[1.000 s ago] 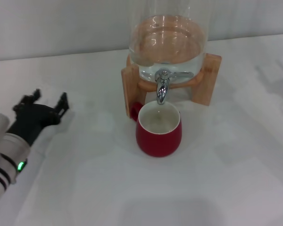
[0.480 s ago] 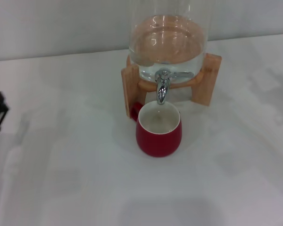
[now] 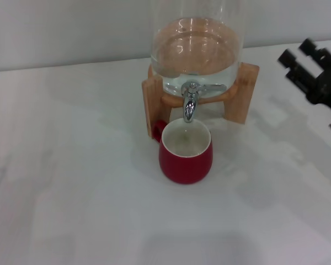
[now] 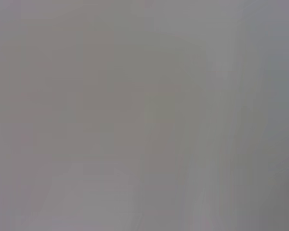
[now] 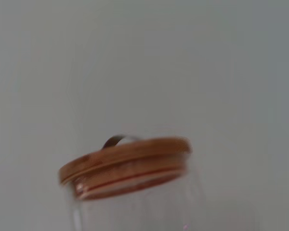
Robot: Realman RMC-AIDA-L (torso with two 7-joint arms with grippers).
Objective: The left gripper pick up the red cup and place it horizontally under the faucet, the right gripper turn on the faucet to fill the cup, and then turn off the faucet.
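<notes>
While sitting upright at frame centre, squat dark-red ceramic cup (image 3: 186, 153) is waiting directly beneath small chrome lever faucet (image 3: 190, 104); placement judged done. Black two-finger right gripper (image 3: 308, 69), fingers spread and empty, is hovering upper right, well apart. Filling, shutoff remaining. Left gripper unseen.

Head view looks down on jar (image 3: 197, 49); right wrist sees lid (image 5: 125, 166).

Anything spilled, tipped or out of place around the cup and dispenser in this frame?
Nothing stands out. The red cup stands upright under the faucet, no water visible on the table. The right gripper, fingers open, is at the far right.
</notes>
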